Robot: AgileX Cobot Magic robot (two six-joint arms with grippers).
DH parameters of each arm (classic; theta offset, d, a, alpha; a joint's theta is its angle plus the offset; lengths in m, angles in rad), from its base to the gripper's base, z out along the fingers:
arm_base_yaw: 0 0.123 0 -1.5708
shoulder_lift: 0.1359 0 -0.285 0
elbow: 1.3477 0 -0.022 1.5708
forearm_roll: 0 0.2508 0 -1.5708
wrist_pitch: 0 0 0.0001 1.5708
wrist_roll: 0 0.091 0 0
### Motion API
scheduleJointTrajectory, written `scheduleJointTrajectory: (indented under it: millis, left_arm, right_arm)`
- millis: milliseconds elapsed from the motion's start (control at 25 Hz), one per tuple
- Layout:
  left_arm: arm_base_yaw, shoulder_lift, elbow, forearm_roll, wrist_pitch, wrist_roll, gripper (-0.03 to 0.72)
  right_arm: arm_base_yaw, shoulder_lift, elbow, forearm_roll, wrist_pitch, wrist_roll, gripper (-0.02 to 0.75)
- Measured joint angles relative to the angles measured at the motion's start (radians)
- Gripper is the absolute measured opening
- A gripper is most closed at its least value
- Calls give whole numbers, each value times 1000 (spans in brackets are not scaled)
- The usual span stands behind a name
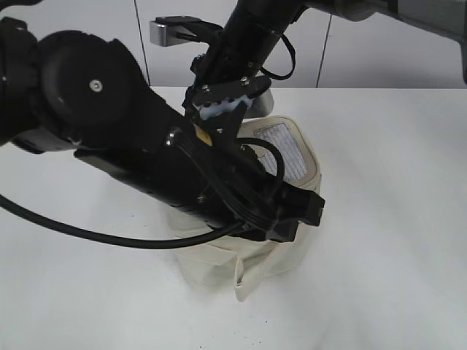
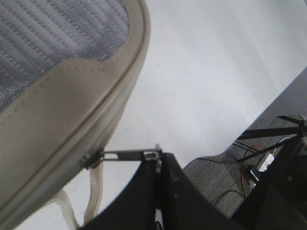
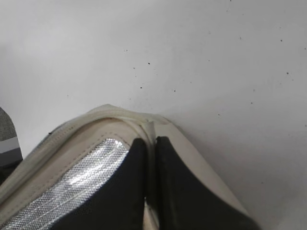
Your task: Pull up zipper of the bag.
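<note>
Left wrist view: left gripper (image 2: 157,160) nips the zipper (image 2: 96,157) ring pull at bag (image 2: 57,120) edge | right gripper (image 3: 149,158) closed on lid rim, bag on tabletop (image 1: 394,219) | risk: thin pull slips out if tug is oblique.

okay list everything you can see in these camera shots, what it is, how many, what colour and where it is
bag: one, cream with grey mesh lid, mid-table under both arms
zipper: one cream track round the lid edge; one silver slider visible in the left wrist view, its pull gripped
fabric folds: cream, on the front of the bag
table: one, white
left pincer: one, black, shut on the zipper pull
right pincer: one, black, pinching the bag's rim at its far end
</note>
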Motion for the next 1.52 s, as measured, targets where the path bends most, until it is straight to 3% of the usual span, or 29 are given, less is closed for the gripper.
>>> scheduleJointTrajectory:
  millis: [400,520,640,760,840,1000,1240,1520]
  left_arm:
    - [-5,14,-6,29,18,1,1]
    - [12,-14,-8,58,81,4,57]
    - [48,-61,-8,63,129,4,191]
    - [88,-118,-8,77,144,4,342]
    - [108,-153,-9,114,149,4,390]
    - [156,-211,-9,206,156,4,416]
    - [290,-190,-41,276,184,14,421]
    - [416,-48,-247,280,273,203,426]
  right_arm:
    - [0,1,0,5,-1,4,31]
    - [0,1,0,5,-2,29,43]
    - [0,1,-4,5,-2,73,131]
    - [-2,1,-6,2,-6,120,311]
    - [-5,0,-6,-5,-8,135,400]
    - [-5,-24,-6,-78,-9,154,458]
    - [-39,-73,-6,-214,-10,207,462]
    - [-184,-76,-6,-219,-11,252,462]
